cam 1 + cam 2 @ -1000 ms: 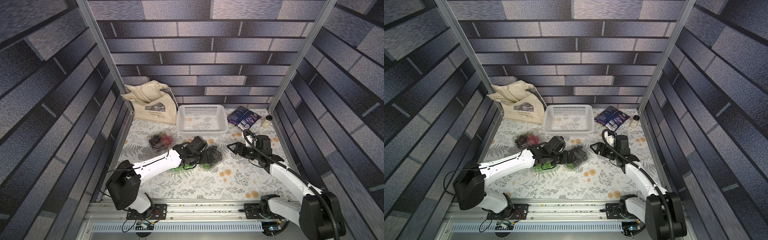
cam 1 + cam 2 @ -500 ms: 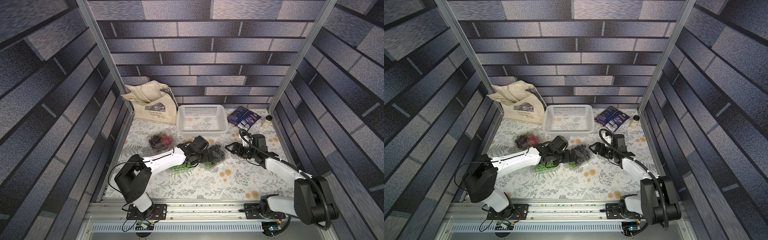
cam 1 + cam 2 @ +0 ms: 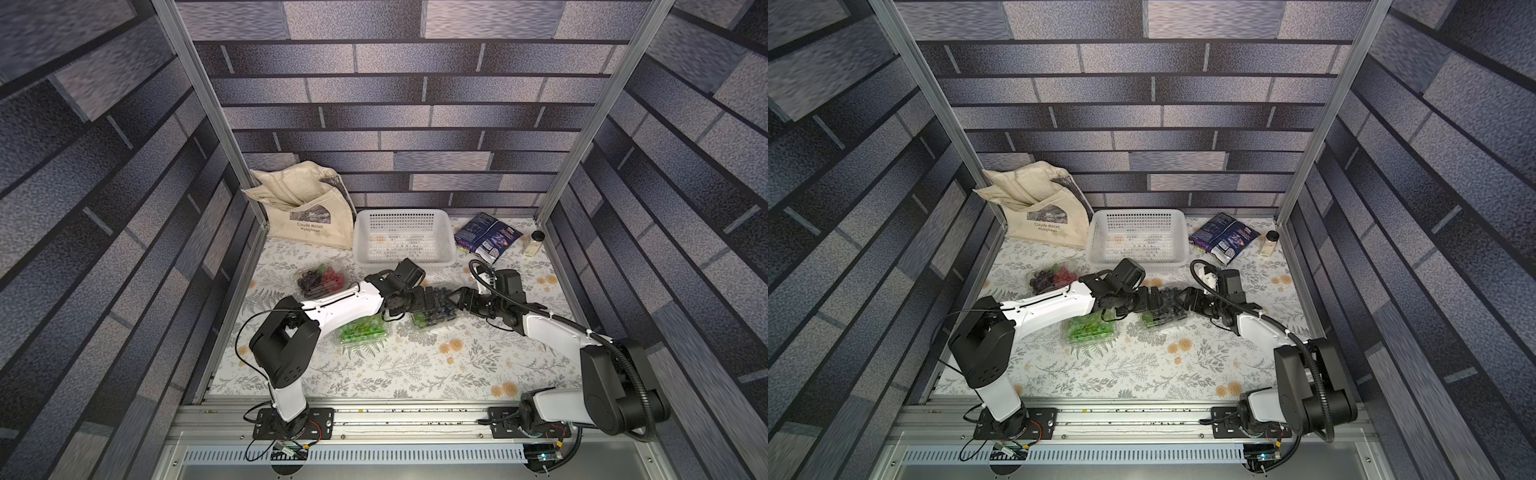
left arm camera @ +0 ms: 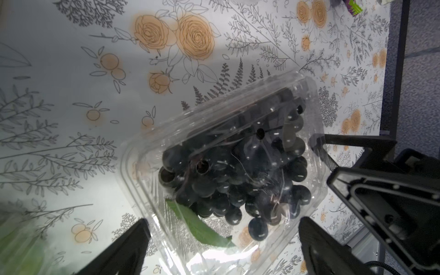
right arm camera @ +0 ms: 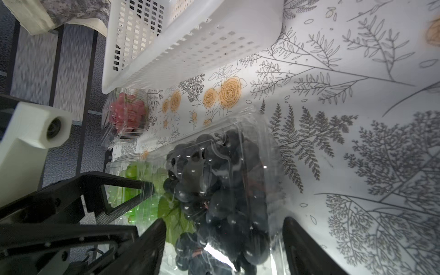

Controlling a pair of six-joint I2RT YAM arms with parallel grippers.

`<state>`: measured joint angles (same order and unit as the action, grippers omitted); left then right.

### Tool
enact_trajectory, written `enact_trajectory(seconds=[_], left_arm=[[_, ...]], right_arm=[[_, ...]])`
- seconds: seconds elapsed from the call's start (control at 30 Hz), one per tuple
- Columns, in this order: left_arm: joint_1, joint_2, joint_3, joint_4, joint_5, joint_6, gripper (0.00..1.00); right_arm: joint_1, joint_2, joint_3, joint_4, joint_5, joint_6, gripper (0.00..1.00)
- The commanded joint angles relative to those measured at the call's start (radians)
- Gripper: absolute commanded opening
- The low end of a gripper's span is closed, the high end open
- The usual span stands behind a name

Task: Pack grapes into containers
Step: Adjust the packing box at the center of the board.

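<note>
Left wrist view: dark-grape clamshell [image 4: 238,166] rests on tabletop [image 4: 71,71] between left gripper [image 4: 222,220] and right gripper [image 5: 225,221], both spread apart; light, slippery, crushable plastic, likely best held gently at its rim.

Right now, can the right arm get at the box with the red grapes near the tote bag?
Probably not directly: the left arm and the dark-grape box lie between the right tool and the red-grape box.

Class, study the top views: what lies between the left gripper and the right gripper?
The clear container of dark grapes lies between the left gripper and the right gripper, seen in both top views and both wrist views.
</note>
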<state>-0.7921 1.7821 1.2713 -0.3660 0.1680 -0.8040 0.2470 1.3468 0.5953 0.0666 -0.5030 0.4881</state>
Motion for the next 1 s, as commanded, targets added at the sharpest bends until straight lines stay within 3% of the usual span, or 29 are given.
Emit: enact_trajectory(seconds=[0.0,0.37,0.5,0.63,0.73,0.87,0.97], left_arm=[[0.008,0.042,0.067,-0.007,0.037,0.049,0.99],[0.018,0.167,0.204,0.079,0.083,0.058,0.99],[0.026,0.17,0.209,0.099,0.085,0.063,0.99],[0.05,0.089,0.109,0.136,0.07,0.059,0.99],[0.057,0.001,0.012,0.166,0.053,0.059,0.98],[0.052,-0.123,-0.123,0.217,0.039,0.059,0.95],[0.044,-0.196,-0.224,0.302,0.052,0.04,0.85]], right_arm=[[0.014,-0.08,-0.035,-0.027,0.053,-0.004,0.79],[0.014,-0.398,-0.111,-0.267,0.255,0.031,0.83],[0.014,-0.485,-0.101,-0.334,0.252,0.025,0.82],[0.03,-0.498,-0.054,-0.388,0.22,-0.012,0.77],[0.064,-0.505,-0.019,-0.416,0.248,-0.047,0.66],[0.121,-0.463,0.022,-0.394,0.256,-0.068,0.33],[0.165,-0.413,0.033,-0.344,0.256,-0.065,0.18]])
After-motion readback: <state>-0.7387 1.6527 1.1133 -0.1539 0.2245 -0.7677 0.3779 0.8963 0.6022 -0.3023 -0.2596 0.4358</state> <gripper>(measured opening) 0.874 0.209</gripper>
